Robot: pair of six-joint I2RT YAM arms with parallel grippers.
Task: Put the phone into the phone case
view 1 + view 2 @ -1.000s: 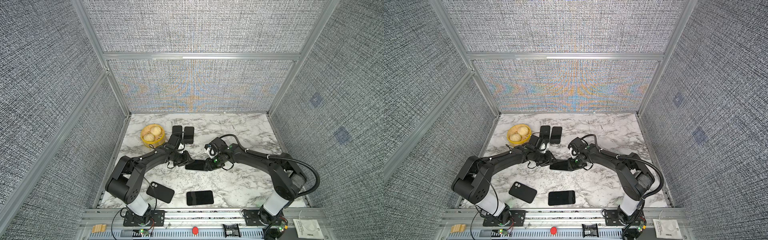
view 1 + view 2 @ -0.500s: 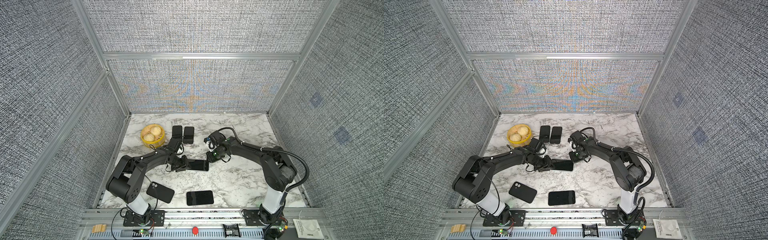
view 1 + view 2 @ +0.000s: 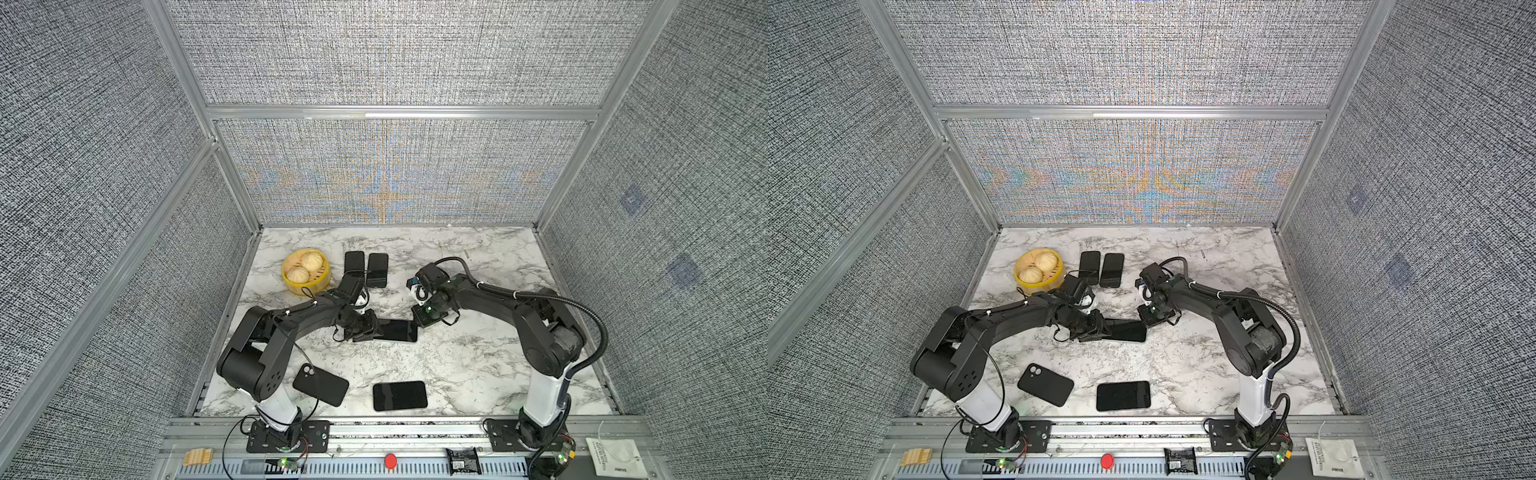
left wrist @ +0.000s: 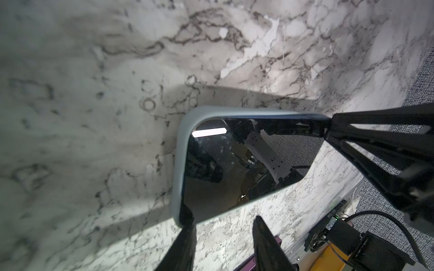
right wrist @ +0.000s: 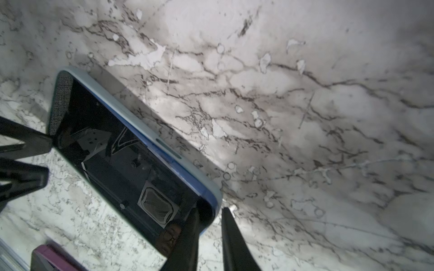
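Observation:
A phone [image 3: 399, 331] with a black screen lies flat mid-table inside a pale blue phone case [image 4: 179, 164]. In the right wrist view the phone [image 5: 117, 152] shows a darker blue side edge along the case's rim. My left gripper [image 3: 371, 332] is at its left end and open: one finger [image 4: 186, 220] rests on the phone's corner, the other hangs over bare marble. My right gripper [image 3: 417, 323] is at the opposite end with its jaws narrowly apart. One finger [image 5: 191, 225] rests on the screen corner, the other stands just outside the case with a sliver of table between.
A black case [image 3: 320, 384] with a camera cutout and a black phone [image 3: 400, 395] lie near the front edge. Two dark phones [image 3: 365, 268] sit side by side at the back. Left of them stands a yellow basket [image 3: 291, 282] of buns. Fabric walls close in three sides.
The right gripper lifted off toward the back, then came down again at the phone's right end, its jaws narrower. The left gripper stayed at the left end; the phone did not shift.

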